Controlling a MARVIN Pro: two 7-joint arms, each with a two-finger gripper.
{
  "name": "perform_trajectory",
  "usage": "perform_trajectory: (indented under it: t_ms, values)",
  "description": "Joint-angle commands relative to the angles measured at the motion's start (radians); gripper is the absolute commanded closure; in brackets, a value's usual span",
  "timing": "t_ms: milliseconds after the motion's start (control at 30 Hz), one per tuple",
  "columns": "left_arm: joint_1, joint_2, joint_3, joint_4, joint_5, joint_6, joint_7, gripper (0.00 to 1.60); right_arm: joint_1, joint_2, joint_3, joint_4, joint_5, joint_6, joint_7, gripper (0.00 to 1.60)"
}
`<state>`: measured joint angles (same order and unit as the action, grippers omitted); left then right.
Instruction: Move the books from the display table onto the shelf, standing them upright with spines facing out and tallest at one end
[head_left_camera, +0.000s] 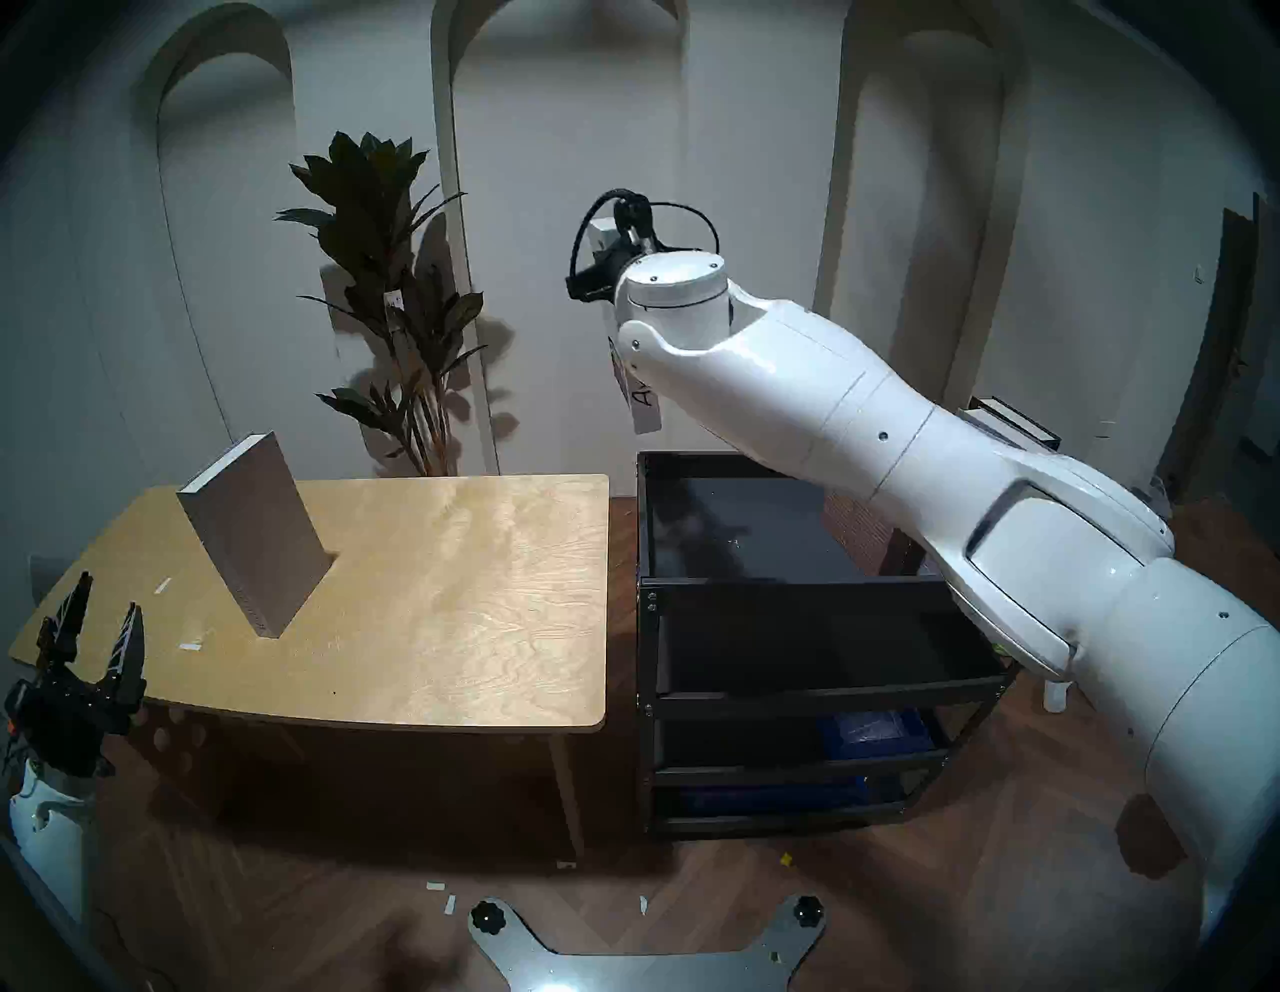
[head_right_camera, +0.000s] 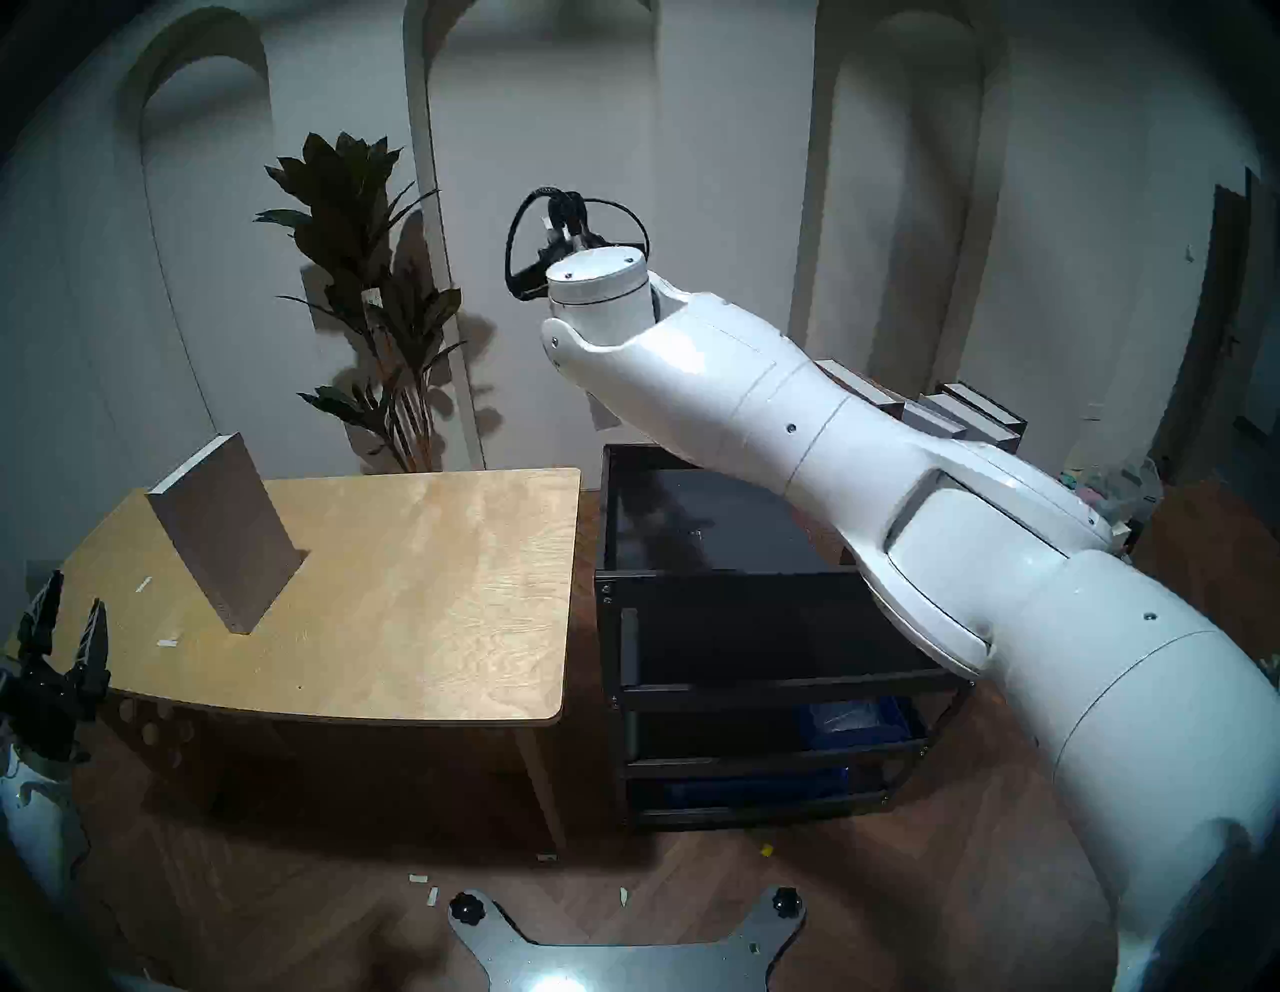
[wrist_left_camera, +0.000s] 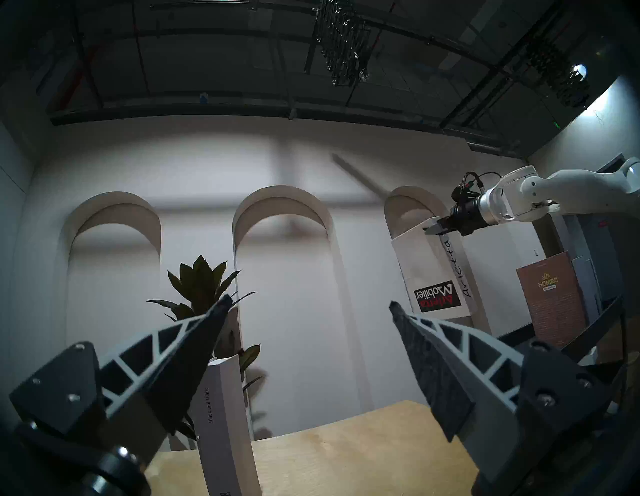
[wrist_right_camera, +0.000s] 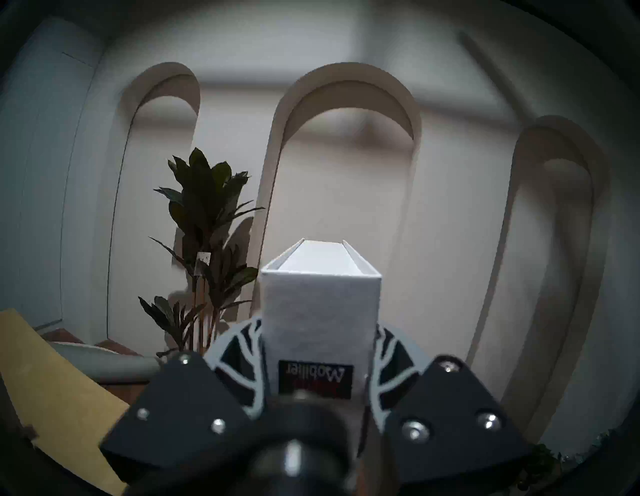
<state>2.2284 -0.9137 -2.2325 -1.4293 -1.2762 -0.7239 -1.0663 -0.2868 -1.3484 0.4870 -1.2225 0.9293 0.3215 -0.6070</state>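
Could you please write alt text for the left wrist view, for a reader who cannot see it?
The right gripper holds the white Arletta book hanging in the air, upside down. In front, the open left gripper frames a grey book standing on the wooden table; a brown HOMES book stands at right.

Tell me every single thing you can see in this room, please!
grey book: one, grey, standing upright on the table.
white book: one, white, held in the air above the shelf.
brown book: one, brown, upright on the shelf top.
other books: at least two, grey and black, behind the right arm.
table: one, light wood, left of the shelf.
shelf: one, black, right of the table.
plant: one, dark green, by the wall.
left gripper: one, black, open, at the table's left edge.
right gripper: one, black, shut on the white book.
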Motion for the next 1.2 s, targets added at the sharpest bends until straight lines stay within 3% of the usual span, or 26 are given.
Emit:
perform_trajectory:
  t_ms: [0,267,700,933,1000,1100,1133,1167]
  values:
    - [-0.001,0.006,-0.010,-0.005,-0.001,-0.001,0.000,0.00,-0.015,0.119,0.038,-0.121,-0.007,0.027,-0.024,1.60]
    - [-0.001,0.006,-0.009,-0.004,-0.001,-0.001,0.000,0.00,-0.044,0.214,0.064,-0.233,0.002,0.056,-0.047,1.60]
    - [-0.001,0.006,-0.009,-0.004,-0.001,-0.001,0.000,0.00,-0.173,0.376,0.085,-0.432,0.069,0.125,-0.084,1.60]
    - [-0.001,0.006,-0.009,-0.004,-0.001,-0.001,-0.001,0.00,-0.232,0.474,0.111,-0.548,0.112,0.141,-0.111,1.60]
    - [-0.001,0.006,-0.009,-0.004,-0.001,-0.001,-0.001,0.00,-0.240,0.456,0.122,-0.530,0.112,0.144,-0.117,1.60]
    - [-0.001,0.006,-0.010,-0.004,-0.001,-0.001,-0.001,0.00,-0.285,0.535,0.134,-0.620,0.135,0.143,-0.136,1.60]
    - [-0.001,0.006,-0.010,-0.004,-0.001,-0.001,-0.001,0.00,-0.293,0.512,0.147,-0.599,0.132,0.144,-0.145,1.60]
    - [-0.001,0.006,-0.010,-0.004,-0.001,-0.001,-0.001,0.00,-0.305,0.534,0.150,-0.625,0.138,0.140,-0.148,1.60]
